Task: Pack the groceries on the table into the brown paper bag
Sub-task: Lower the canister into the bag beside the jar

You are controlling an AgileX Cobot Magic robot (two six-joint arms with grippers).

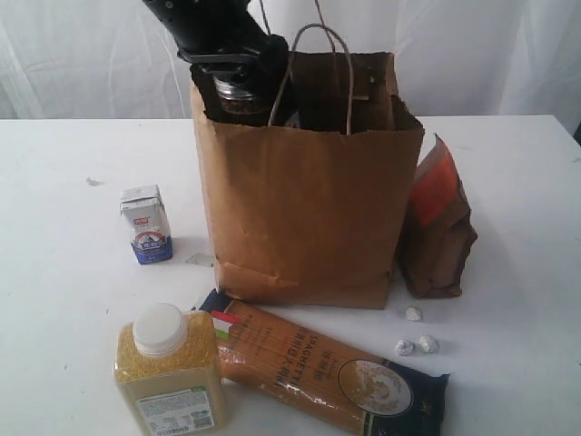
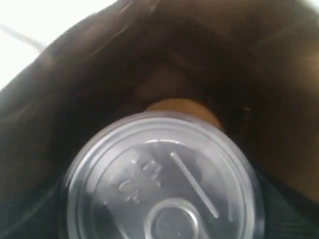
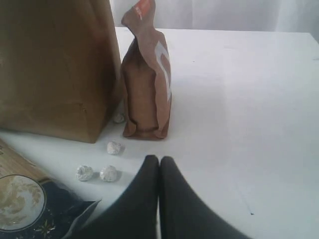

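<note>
The left gripper (image 1: 238,74) is angling down into the mouth of the tall, creased brown kraft-paper bag (image 1: 300,209). Its jaws are spread wide around a round, clear-topped jar (image 1: 238,100), which is sitting level with the bag's rim. The right gripper (image 3: 159,172) is hovering low over the smooth white tabletop (image 3: 239,99), its dark tapered fingers pressed together. It is well short of the crumpled brown-orange pouch (image 3: 146,84) standing beside the bag.
</note>
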